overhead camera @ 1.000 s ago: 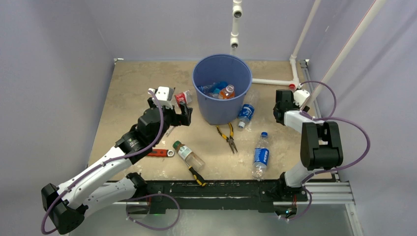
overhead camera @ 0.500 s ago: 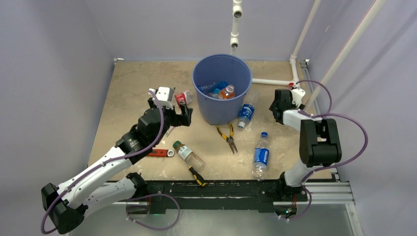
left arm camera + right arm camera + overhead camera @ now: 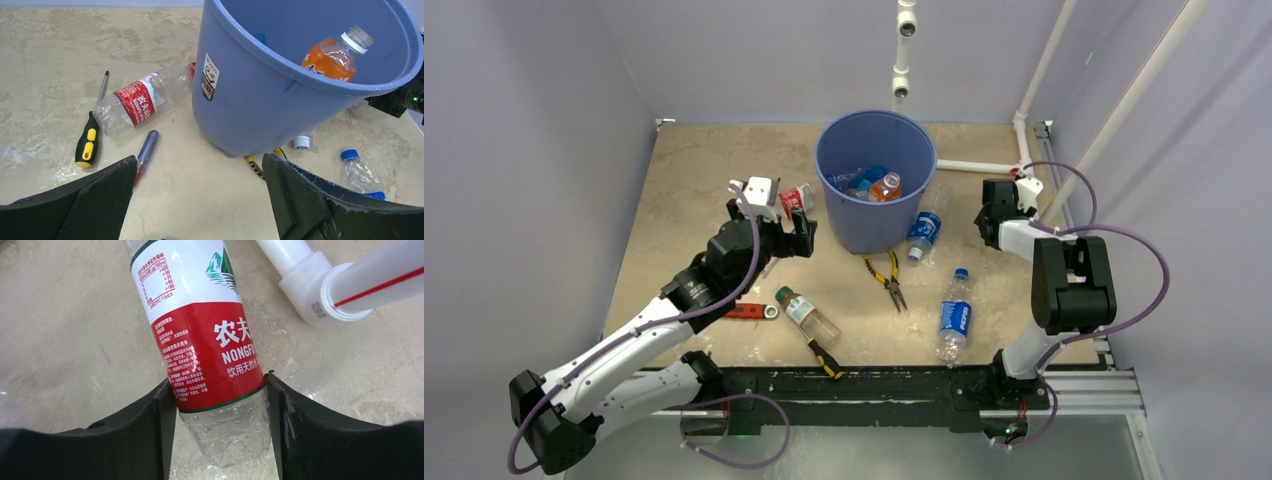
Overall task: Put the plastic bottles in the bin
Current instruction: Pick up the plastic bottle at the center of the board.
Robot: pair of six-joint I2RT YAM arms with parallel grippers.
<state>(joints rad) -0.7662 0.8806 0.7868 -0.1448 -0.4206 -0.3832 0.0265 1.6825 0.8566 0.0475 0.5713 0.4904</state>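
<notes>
One bottle [image 3: 200,330] inside right gripper [image 3: 218,381]

The blue bin [image 3: 869,228] stands on the tan surface [image 3: 694,180], with an orange bottle [image 3: 885,187] among others inside. The left arm [image 3: 724,255] holds its jaws wide just left of the bin, near a red-labelled bottle [image 3: 796,198]. A blue-labelled bottle [image 3: 924,228] lies by the bin's right side, perhaps touching it.
</notes>
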